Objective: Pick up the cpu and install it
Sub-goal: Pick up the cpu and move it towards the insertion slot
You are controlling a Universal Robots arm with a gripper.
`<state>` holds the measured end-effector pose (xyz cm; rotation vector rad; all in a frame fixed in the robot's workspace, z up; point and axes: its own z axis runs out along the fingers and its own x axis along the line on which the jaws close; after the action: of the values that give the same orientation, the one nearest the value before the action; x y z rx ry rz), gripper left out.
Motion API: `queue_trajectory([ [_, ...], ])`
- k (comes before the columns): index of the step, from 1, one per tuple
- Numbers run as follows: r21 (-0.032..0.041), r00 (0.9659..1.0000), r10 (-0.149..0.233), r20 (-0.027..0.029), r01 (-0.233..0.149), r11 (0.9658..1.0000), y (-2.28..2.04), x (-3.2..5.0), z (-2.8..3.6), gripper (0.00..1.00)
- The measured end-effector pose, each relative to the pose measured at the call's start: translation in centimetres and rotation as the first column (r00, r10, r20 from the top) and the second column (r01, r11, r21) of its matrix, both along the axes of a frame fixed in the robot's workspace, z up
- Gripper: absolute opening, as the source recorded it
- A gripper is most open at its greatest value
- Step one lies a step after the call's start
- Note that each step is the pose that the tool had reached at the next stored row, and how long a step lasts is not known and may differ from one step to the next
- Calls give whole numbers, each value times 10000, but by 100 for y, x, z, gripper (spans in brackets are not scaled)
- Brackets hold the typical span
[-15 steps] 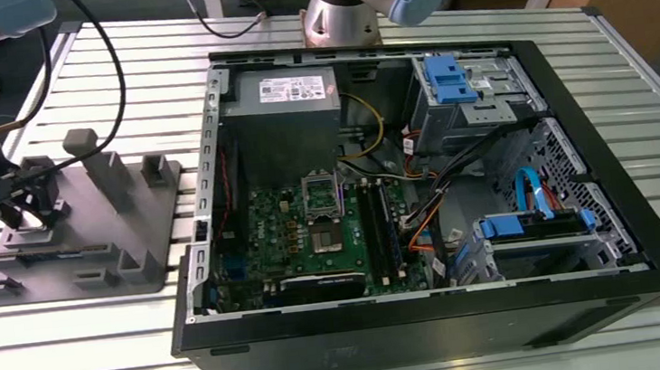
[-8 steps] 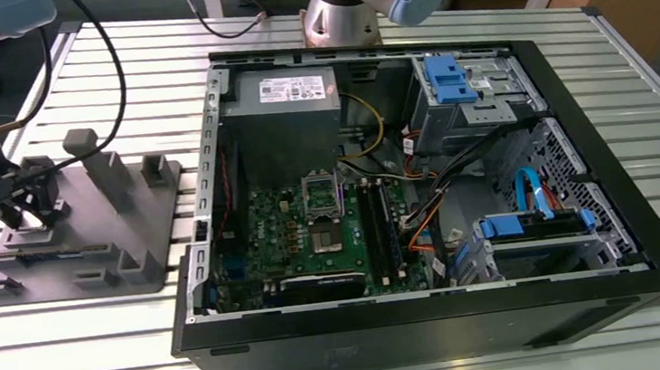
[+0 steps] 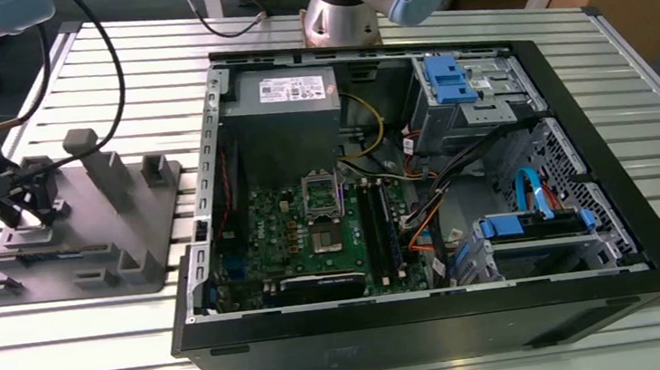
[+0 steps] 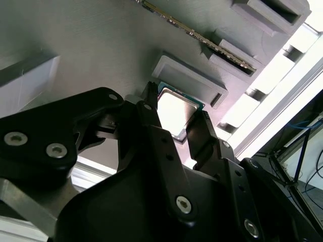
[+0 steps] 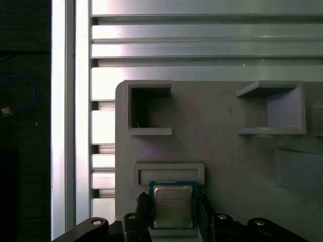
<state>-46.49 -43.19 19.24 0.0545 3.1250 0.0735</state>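
The pincer (image 5: 172,202) clasps the cpu (image 5: 173,207) by opposite edges as it sits on the grey fixture plate (image 5: 227,161) on the tabletop (image 5: 202,45).

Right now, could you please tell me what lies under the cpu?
Under the cpu is the grey fixture plate, next to a raised rectangular frame. The patch directly beneath is covered by the chip, so any seat or contact there cannot be seen.

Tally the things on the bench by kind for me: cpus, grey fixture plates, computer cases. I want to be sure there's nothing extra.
cpu: 1
grey fixture plate: 1
computer case: 1
Total: 3
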Motion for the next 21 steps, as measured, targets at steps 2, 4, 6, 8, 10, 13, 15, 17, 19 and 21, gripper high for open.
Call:
queue_trajectory([
  [2, 2, 10000, 0, 3, 0, 10000, 0, 0, 14, 47],
  [4, 2, 10000, 0, 3, 0, 10000, 0, 0, 31, 47],
  [6, 2, 10000, 0, 3, 0, 10000, 0, 1, 48, 47],
  [8, 4, 10000, 0, 6, 0, 10000, 1, 1, 49, 47],
  [10, 4, 10000, 0, 5, 0, 10000, 0, 1, 50, 47],
  [13, 3, 10000, 0, 5, 0, 10000, 0, 1, 52, 47],
  [15, 0, 10000, 0, 0, 0, 10000, 0, 0, 65, 47],
  [17, 2, 10000, 0, 4, 0, 10000, 0, 0, 81, 47],
  [19, 2, 10000, -1, 3, 1, 10000, 0, 0, 104, 47],
  [21, 2, 10000, 0, 3, 0, 10000, 0, 0, 131, 47],
])
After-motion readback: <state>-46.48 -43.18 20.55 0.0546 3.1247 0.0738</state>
